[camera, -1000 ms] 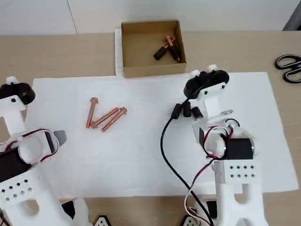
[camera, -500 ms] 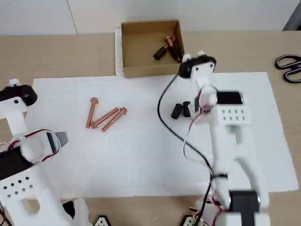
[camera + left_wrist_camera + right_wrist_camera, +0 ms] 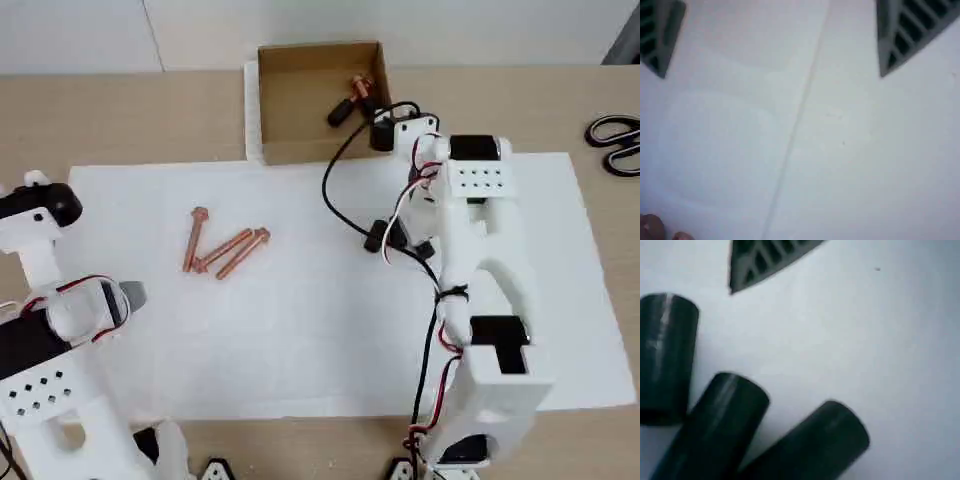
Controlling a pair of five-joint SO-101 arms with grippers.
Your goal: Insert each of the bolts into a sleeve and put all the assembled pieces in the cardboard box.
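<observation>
Three copper bolts [image 3: 222, 248] lie loose on the white sheet [image 3: 300, 340], left of centre. Three black sleeves [image 3: 397, 236] lie side by side right of centre, partly under the outstretched right arm [image 3: 478, 190] and its wires. The sleeves [image 3: 715, 410] loom large in the right wrist view, with my right gripper [image 3: 760, 260] just above and beside them. The cardboard box [image 3: 300, 100] at the back holds bolts pushed into sleeves [image 3: 355, 103]. My left gripper [image 3: 771, 75] hangs open over bare sheet at the table's left side, a short way from the bolts.
Scissors [image 3: 614, 142] lie at the far right edge of the wooden table [image 3: 150, 110]. A black cable [image 3: 340, 195] loops over the sheet between the box and the sleeves. A copper-coloured bit [image 3: 650, 227] peeks in at the left wrist view's edge.
The right arm has unfolded and stretched forward toward the box, so it now lies over the sleeves. The left arm has shifted only slightly.
</observation>
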